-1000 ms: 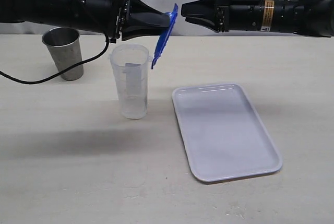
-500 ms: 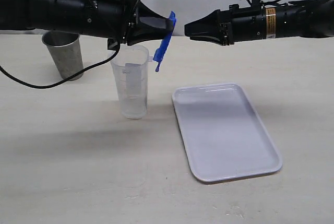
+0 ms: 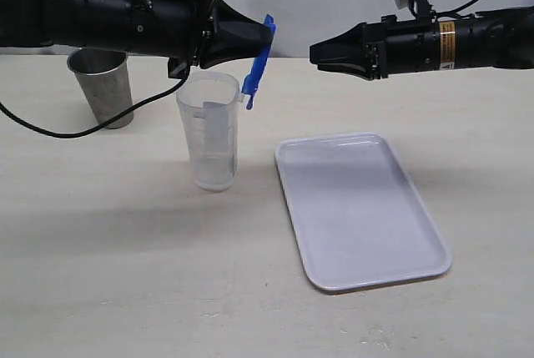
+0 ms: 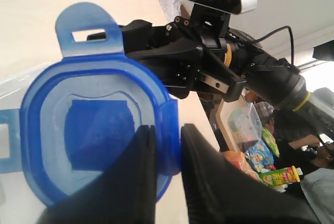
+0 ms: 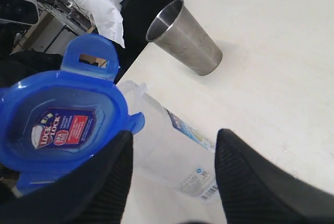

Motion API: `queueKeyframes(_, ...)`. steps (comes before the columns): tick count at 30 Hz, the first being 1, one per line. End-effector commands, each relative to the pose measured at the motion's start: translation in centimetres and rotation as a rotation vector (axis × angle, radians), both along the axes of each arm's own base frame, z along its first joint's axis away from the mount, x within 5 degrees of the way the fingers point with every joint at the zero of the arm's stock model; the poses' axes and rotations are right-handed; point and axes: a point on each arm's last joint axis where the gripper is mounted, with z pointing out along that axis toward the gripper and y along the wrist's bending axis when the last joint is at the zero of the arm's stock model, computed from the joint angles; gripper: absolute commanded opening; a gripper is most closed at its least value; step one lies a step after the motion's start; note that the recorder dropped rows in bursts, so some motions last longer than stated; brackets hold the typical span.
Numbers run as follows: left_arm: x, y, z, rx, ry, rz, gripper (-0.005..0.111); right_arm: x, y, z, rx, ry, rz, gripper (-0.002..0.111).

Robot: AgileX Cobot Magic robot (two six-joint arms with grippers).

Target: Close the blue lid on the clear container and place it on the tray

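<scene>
Left gripper (image 3: 266,35) pinches blue lid (image 3: 259,64) by its edge, near-vertical just above rim of clear container (image 3: 210,134), probably a handover pose. Right gripper (image 3: 319,51) faces it, jaws wide, empty; container stands beside tray (image 3: 359,208).

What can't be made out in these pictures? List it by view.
- Exterior view: the blue lid hangs edge-on, so its sticker face does not show. The left arm covers part of the metal cup's rim.
- Left wrist view: the left fingers cover the lid's lower edge. The tray is partly hidden behind the lid.
- Right wrist view: the lid hides part of the clear container's mouth. The right fingers and frame edge cut off its base.
</scene>
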Motion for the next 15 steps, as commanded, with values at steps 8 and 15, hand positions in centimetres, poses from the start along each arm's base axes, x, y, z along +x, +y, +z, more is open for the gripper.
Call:
queueKeyframes(8,-0.74,-0.34,0.33,-0.048,0.014,-0.073,0.0,-0.31,-0.25,-0.27,-0.038,-0.004,0.027,0.047)
queueKeyframes(15,-1.09,-0.3,-0.29,0.022,0.029,-0.111,0.0,-0.35,-0.26,-0.35,-0.046,-0.001,0.032,0.047)
